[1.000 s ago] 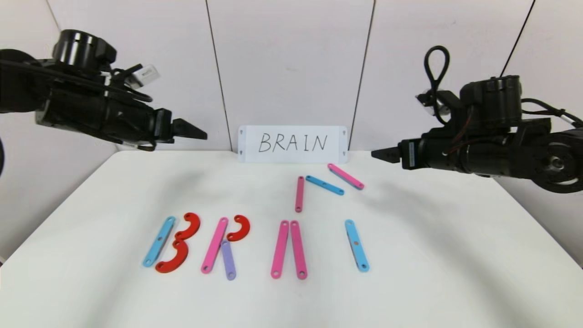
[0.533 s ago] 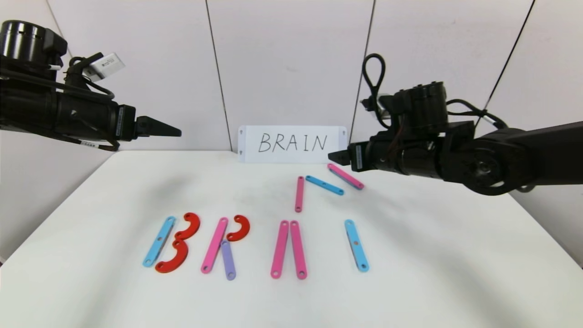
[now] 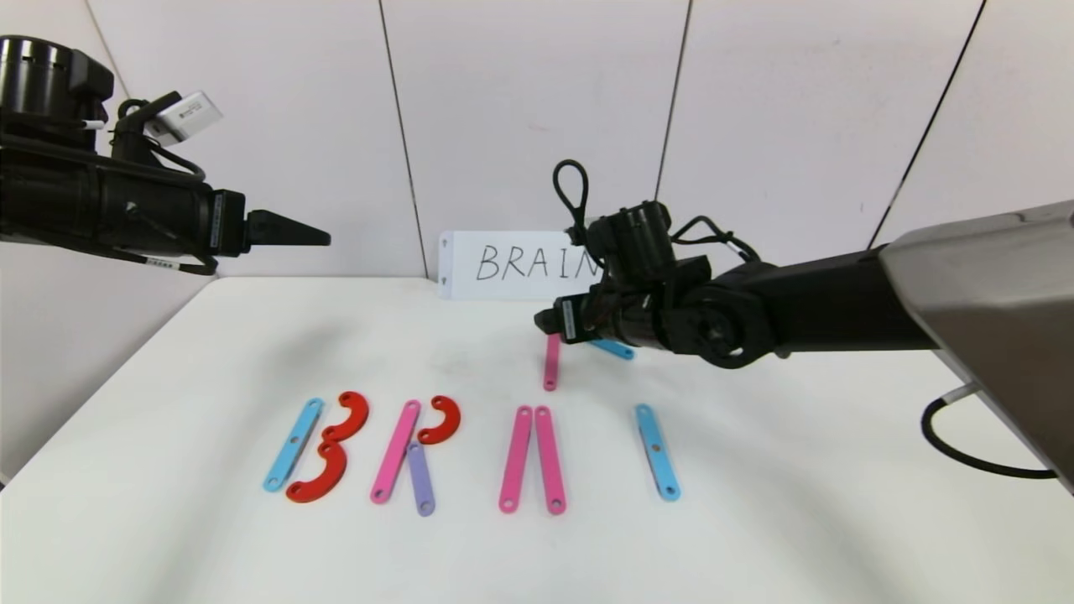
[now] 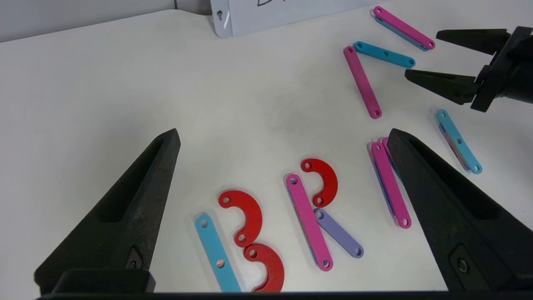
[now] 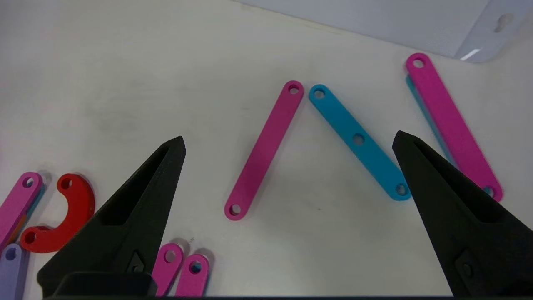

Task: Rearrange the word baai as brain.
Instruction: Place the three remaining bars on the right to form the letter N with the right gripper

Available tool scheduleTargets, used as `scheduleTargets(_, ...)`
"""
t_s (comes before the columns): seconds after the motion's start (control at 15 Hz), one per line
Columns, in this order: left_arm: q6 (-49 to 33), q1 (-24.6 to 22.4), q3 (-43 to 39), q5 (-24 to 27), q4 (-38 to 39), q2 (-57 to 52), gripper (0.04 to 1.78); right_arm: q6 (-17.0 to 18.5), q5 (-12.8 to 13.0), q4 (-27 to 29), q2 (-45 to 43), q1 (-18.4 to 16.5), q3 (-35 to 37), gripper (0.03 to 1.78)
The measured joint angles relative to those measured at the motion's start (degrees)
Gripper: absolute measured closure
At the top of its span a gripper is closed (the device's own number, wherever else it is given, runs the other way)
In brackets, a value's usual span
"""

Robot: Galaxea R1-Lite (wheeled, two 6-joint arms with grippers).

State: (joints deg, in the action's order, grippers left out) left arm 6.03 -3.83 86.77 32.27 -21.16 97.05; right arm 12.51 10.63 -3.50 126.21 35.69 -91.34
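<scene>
A white surface (image 3: 210, 554) carries flat plastic letter pieces, described here from the nearest row to the farthest.

Nearest the robot runs a row of four letters. At the robot's left is the B (image 3: 312, 449), a blue bar with two red curves beside it. Next is the R (image 3: 413, 453), made of a pink bar, a red curve and a purple leg. Then comes the A (image 3: 532, 458), two pink bars lying side by side, touching at their far ends. Last is the I (image 3: 657, 451), a single blue bar.

Farther back lie the three loose bars for the N: a pink bar (image 5: 265, 150), a blue bar (image 5: 359, 141) and a second pink bar (image 5: 454, 125), well apart from the row. The first two nearly meet at one end; the third lies off to the side.

The right pincer (image 3: 547, 320) hangs just above these bars, its two prongs spread wide and empty.

The left pincer (image 3: 289, 231) is parked high at the left, also spread and empty.

At the back stands a white card (image 3: 503, 264) reading BRAIN.

The bars look thin, stiff, light and smooth, so they will probably slide if nudged. Lying flat, they offer little edge; gripping across the narrow width near the middle seems safest.
</scene>
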Motion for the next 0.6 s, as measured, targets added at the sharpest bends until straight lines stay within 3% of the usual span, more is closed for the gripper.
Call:
scheduleTargets(0.27,0.0,0.0,0.1,0.0,0.1,0.5,0.08,5.0,0.5,6.2,6.4,1.0,-8.0,0.07)
scheduleTargets(0.47,0.0,0.0,0.2,0.0,0.1,1.1,0.08,6.1,3.7,7.6,11.1,1.4,-12.7,0.07)
scheduleTargets(0.6,0.0,0.0,0.4,0.0,0.1,1.3,0.08,6.4,4.5,7.7,13.0,2.1,-13.9,0.07)
